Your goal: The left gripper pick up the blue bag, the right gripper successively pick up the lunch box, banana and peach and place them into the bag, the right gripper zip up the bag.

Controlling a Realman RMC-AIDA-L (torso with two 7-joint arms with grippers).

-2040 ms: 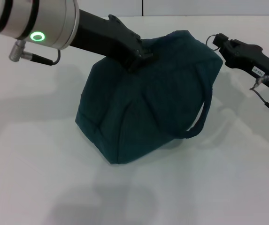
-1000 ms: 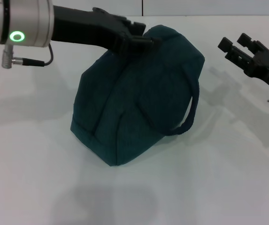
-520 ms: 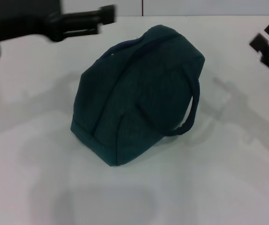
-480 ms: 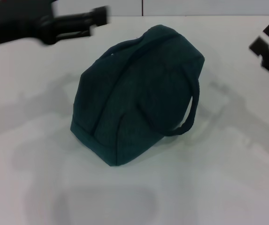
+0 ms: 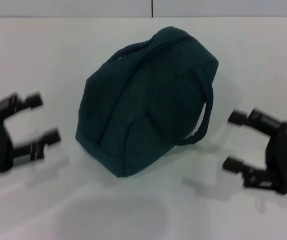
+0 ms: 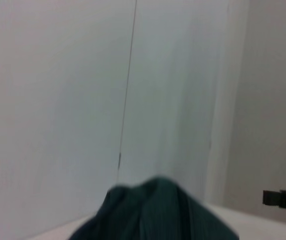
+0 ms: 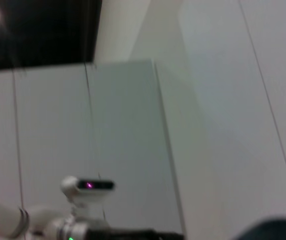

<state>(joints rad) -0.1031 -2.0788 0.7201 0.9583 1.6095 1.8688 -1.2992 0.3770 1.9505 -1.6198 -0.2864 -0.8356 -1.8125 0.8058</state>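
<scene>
The large dark teal-blue fabric bag (image 5: 146, 100) sat alone near the middle of the white tabletop (image 5: 133, 210), resting on its base and leaning a little, its top seam closed over and running up toward the far side. One dark loop handle (image 5: 203, 122) hung down its right flank in a long curve, clear of the fabric along most of its length; a second handle (image 5: 133, 48) lay flat along the upper ridge. No lunch box, banana or peach showed anywhere on the table.

The left gripper (image 5: 39, 120) hovered well above the table at the left of the bag, near it but apart from it, its two black fingers (image 5: 33, 101) spread wide with nothing between them — released and pointing toward the bag. The right gripper (image 5: 235, 142) was on the opposite side, likewise near the bag's right flank and handle without touching either, its black fingers (image 5: 238, 117) parted and empty. Both were smeared by motion blur.

In the left wrist view the rounded teal top of the bag (image 6: 155, 212) rose at the lower edge against a pale panelled wall (image 6: 83, 100), and a dark fingertip of the right gripper (image 6: 280, 198) showed far off — small, and apart from the bag. The right wrist view held mostly wall and ceiling, with a white arm segment carrying a green light (image 7: 70, 231) and a sliver of the bag (image 7: 277, 227) at the lower corner.
</scene>
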